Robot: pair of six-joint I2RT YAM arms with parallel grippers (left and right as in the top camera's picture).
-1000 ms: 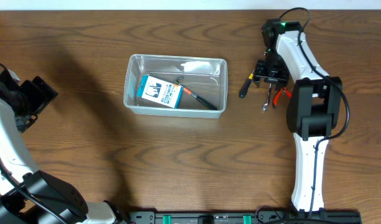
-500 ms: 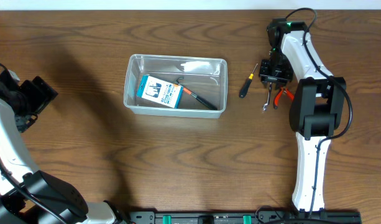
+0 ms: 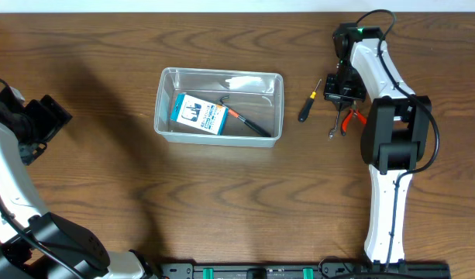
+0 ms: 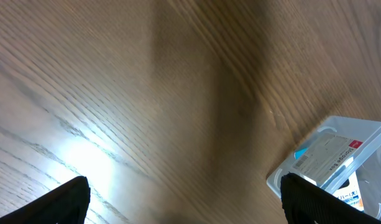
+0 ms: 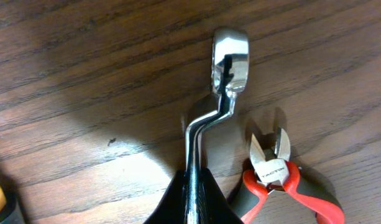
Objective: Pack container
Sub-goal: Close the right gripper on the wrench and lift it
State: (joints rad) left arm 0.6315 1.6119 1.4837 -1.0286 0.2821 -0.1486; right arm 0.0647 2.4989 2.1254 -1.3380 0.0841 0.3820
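The container (image 3: 161,108), a clear plastic bin, sits left of the table's centre. It holds a blue-and-white box (image 3: 199,114) and a thin tool with an orange and black handle (image 3: 249,122). A corner of the container (image 4: 339,149) shows in the left wrist view. My right gripper (image 3: 339,97) is at the far right, shut on the shaft of a silver wrench (image 5: 224,81) that lies on the wood; the right gripper (image 5: 193,199) pinches it between both black fingers. My left gripper (image 4: 190,202) hangs open over bare wood at the far left, holding nothing.
A screwdriver (image 3: 308,105) with a black and yellow handle lies just left of the right gripper. Red-handled cutting pliers (image 5: 274,171) lie right beside the wrench, nearly touching it. A white glare shows at the container's back.
The right gripper shifted slightly right, off the screwdriver, and closed its fingers on the wrench. The left arm has not moved.
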